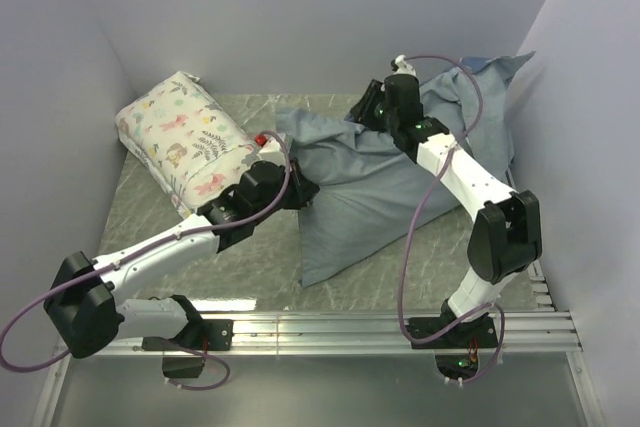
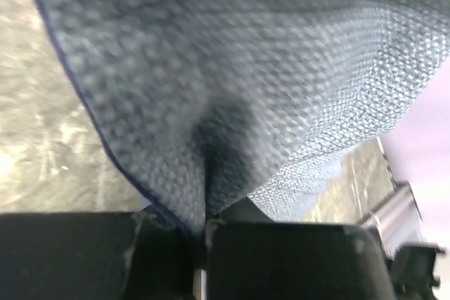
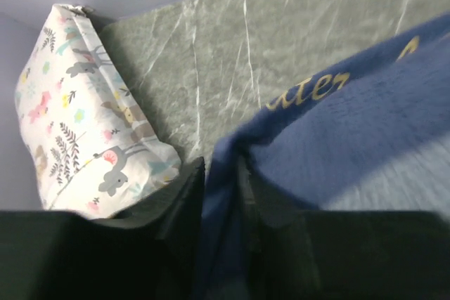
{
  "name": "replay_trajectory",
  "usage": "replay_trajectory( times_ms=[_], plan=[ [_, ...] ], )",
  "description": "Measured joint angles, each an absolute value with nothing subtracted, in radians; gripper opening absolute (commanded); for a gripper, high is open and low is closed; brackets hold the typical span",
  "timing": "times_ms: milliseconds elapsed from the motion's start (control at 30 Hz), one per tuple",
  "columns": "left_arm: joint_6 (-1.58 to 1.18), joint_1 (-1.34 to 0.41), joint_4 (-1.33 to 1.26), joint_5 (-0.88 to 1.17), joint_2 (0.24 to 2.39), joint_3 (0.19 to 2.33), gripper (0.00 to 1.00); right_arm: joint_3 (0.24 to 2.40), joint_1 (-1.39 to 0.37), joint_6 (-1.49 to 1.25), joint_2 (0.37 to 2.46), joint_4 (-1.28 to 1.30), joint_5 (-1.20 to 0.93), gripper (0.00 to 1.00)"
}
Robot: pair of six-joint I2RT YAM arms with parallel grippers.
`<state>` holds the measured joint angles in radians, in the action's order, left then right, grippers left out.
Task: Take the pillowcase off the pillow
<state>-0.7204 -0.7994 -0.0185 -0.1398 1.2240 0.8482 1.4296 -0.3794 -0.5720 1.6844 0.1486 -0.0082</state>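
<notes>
Left gripper [image 2: 205, 228] tight around pillowcase [image 2: 246, 68] fold

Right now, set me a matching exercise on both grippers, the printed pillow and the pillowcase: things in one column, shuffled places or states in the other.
1 left gripper
2 right gripper
3 printed pillow
4 pillowcase

a back-left corner
b shut, pinching blue-grey weave
c navy fabric between its fingers
d blue-grey heap in the middle

Pairs: 1-b, 2-c, 3-a, 4-d.
</notes>
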Motion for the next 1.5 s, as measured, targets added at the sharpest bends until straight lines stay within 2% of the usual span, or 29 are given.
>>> replay_trajectory(
  times_ms=[33,67,167,367,633,900,933,1033,1067,1100,1133,1167,1333,1500],
  plan=[
    [-0.720,-0.800,0.008,-0.164,1.224,0.868,0.00,1.448,-0.381,-0.558,1.678,0.160,0.001,0.54],
    [-0.719,-0.800,0.049,-0.194,1.224,0.893,0.00,1.462,-0.382,-0.545,1.671,0.170,0.009,0.63],
    [-0.709,-0.799,0.159,-0.275,1.222,0.973,0.00,1.515,-0.382,-0.501,1.628,0.226,0.046,0.74],
    [-0.668,-0.683,0.345,-0.337,1.193,1.169,0.00,1.588,-0.382,-0.433,1.494,0.321,0.176,0.87],
    [-0.619,-0.385,0.464,-0.329,1.135,1.295,0.00,1.495,-0.280,-0.421,1.436,0.309,0.215,0.89],
    [-0.585,-0.306,0.522,-0.279,1.174,1.359,0.00,1.310,-0.286,-0.422,1.586,0.291,0.152,0.90],
    [-0.584,-0.296,0.524,-0.270,1.184,1.367,0.00,1.290,-0.289,-0.422,1.589,0.295,0.149,0.88],
    [-0.582,-0.263,0.533,-0.243,1.213,1.391,0.00,1.283,-0.295,-0.423,1.602,0.295,0.159,0.64],
    [-0.582,-0.251,0.537,-0.233,1.223,1.400,0.00,1.283,-0.295,-0.428,1.602,0.296,0.173,0.41],
    [-0.582,-0.235,0.545,-0.221,1.238,1.412,0.00,1.283,-0.295,-0.425,1.602,0.300,0.187,0.26],
    [-0.582,-0.223,0.550,-0.213,1.251,1.427,0.00,1.282,-0.295,-0.439,1.600,0.300,0.199,0.05],
    [-0.581,-0.204,0.566,-0.202,1.275,1.456,0.00,1.279,-0.295,-0.442,1.596,0.299,0.207,0.00],
    [-0.580,-0.089,0.593,-0.166,1.438,1.631,0.00,1.224,-0.306,-0.469,1.496,0.305,0.175,0.00],
    [-0.587,0.050,0.615,-0.155,1.613,1.775,0.00,1.222,-0.434,-0.474,1.400,0.306,0.147,0.00]
  ],
)
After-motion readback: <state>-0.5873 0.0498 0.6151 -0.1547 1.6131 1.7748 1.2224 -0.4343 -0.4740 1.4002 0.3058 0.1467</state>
